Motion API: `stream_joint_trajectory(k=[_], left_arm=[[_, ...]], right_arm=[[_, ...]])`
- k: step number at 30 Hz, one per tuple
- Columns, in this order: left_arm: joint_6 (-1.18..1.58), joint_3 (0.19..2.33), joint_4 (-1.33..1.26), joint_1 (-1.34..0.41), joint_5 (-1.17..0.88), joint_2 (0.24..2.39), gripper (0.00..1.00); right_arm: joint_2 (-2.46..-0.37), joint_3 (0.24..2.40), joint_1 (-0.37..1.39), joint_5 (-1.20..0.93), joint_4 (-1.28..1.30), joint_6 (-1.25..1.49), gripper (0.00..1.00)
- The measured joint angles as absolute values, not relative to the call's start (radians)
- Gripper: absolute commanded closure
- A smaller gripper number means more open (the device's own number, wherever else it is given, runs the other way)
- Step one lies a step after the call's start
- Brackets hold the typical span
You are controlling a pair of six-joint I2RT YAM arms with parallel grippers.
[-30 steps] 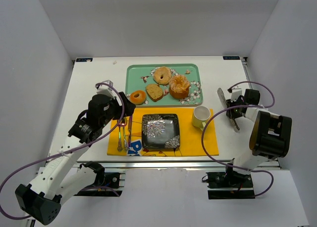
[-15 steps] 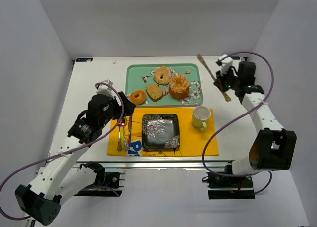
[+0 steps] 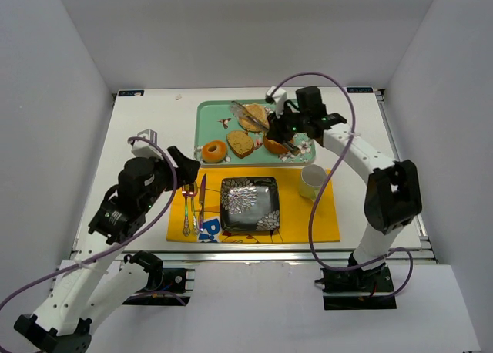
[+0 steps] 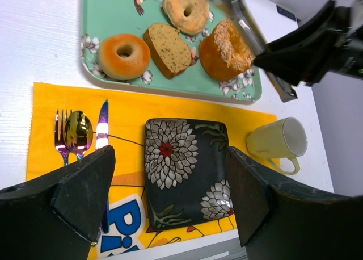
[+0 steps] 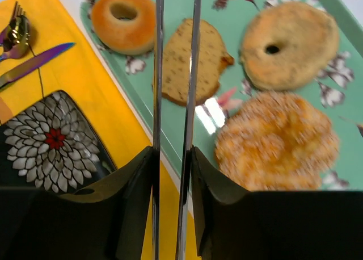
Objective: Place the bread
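Observation:
The bread (image 3: 214,150), a small golden-orange ring doughnut, lies at the near left corner of the green tray (image 3: 202,122). It also shows in the left wrist view (image 4: 123,55) and the right wrist view (image 5: 123,19). My right gripper (image 3: 282,129) hangs over the tray's right half, shut on metal tongs (image 3: 248,114). The tongs' two blades (image 5: 193,72) run out over the pale bagel, their tips just past it and slightly apart. My left gripper (image 3: 183,173) is open above the placemat's left side, holding nothing. A black flowered plate (image 3: 249,203) is empty.
On the tray also lie a pale bagel (image 5: 289,41), a bread slice (image 3: 240,142) and a fluted orange cake (image 4: 227,50). A yellow placemat (image 3: 323,218) carries the plate, a cream cup (image 3: 312,182) and a fork, spoon and knife (image 3: 192,206).
My right arm swung from the table's right side, up and leftward, to over the tray, carrying the tongs. My left arm drew back a little toward its base.

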State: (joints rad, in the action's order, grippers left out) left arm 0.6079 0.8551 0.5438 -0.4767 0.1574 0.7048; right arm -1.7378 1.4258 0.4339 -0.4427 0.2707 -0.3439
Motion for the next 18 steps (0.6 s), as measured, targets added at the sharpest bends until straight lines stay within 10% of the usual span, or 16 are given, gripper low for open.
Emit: stream_joint_trajectory(k=[18], left_arm=[[0.678,0.863,0.640,-0.477,0.229,0.606,0.11]], right_arm=[[-1.865,1.549,0.649,-0.422,0.325,-0.422,0.51]])
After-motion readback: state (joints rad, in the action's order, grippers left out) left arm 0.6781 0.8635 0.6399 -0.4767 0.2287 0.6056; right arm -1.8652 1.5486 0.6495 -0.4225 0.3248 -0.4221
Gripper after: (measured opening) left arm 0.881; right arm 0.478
